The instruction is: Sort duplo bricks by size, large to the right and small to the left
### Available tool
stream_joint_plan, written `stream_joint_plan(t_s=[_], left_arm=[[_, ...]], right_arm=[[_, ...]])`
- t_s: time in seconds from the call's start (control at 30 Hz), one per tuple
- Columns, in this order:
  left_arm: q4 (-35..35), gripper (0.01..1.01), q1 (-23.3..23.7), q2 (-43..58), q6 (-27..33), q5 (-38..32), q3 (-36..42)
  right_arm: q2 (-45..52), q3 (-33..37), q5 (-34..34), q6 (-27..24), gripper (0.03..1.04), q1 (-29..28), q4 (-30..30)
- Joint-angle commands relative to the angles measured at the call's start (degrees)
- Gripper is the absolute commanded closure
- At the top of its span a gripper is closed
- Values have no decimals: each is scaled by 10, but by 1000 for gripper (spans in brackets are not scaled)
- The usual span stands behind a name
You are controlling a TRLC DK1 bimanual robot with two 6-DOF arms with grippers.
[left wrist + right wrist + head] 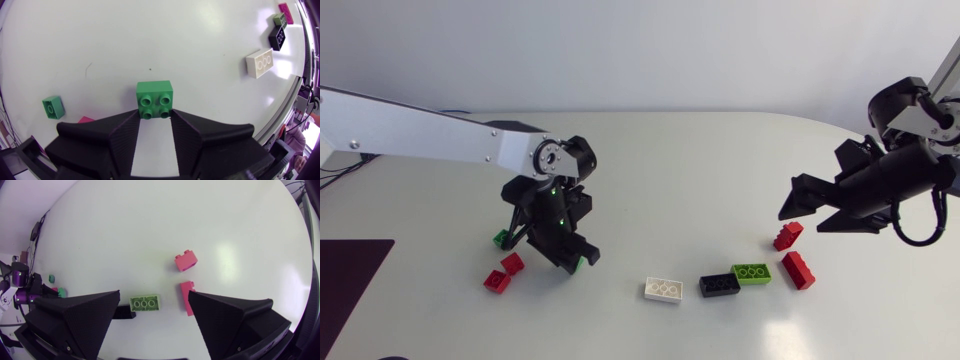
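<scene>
Left claw (155,119), small green brick (155,94) between tips.

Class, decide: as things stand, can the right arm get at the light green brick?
Probably yes. The light green brick lies ahead of the right gripper, between its open fingers, with nothing on top; the black brick sits close against one end.

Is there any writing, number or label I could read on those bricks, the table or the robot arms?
None readable.
The studs of the green brick show no legible mark.
The white brick, black brick and lime brick are too small to tell.
The table, left arm and right arm show no print.
</scene>
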Motion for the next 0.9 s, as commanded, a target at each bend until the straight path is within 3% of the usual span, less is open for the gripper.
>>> stream_joint_plan(t_s=[0.0,0.13,0.2,0.27,0.3,0.33,0.5,0.87], left_arm=[[10,784,10,-22,8,-4,-26],[16,751,17,-30,10,-4,-37],[17,564,20,-30,10,-4,-41],[20,223,22,-30,13,-4,-45],[20,107,22,-30,14,-4,-47],[20,57,22,-31,14,-4,-47],[21,52,25,-33,14,-4,-45],[-2,51,53,-92,30,-3,-26]], right_arm=[[-8,-13,-1,22,80,36,-8],[-6,-19,15,37,80,112,-7],[-6,-19,24,41,80,147,-6],[-1,-13,34,38,80,183,-7],[6,-11,36,35,80,198,-10],[13,-8,38,28,80,209,-15],[41,-4,40,-9,82,250,-25],[85,24,79,-141,82,424,-47]])
